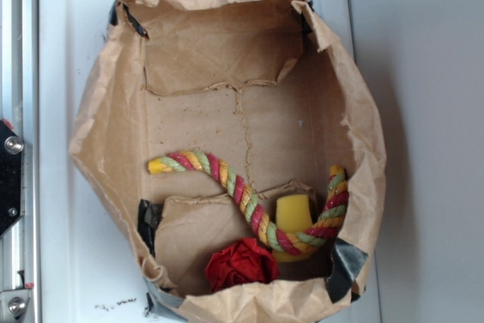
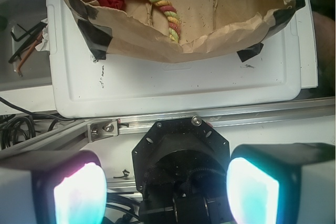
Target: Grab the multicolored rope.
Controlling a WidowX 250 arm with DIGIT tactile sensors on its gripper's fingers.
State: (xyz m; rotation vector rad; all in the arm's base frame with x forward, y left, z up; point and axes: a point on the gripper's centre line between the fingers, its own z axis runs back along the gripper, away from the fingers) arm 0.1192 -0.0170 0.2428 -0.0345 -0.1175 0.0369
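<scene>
The multicolored rope (image 1: 249,206), twisted from red, yellow and pale green strands, lies curved like a snake on the floor of an open brown paper bag (image 1: 106,134). Its yellow end points left. In the wrist view a stretch of the rope (image 2: 157,1) shows at the top, inside the bag. My gripper (image 2: 166,190) is open, its two glowing pads (image 2: 252,187) wide apart with nothing between them. It hangs over the robot's black base, well short of the bag. The exterior view does not show the gripper.
A red rose-like fabric ball (image 1: 240,264) and a yellow block (image 1: 293,217) lie beside the rope inside the bag. The bag sits taped on a white tray (image 2: 173,85). An aluminium rail (image 2: 210,121) runs between tray and robot base (image 2: 181,153). Cables (image 2: 23,43) lie at the left.
</scene>
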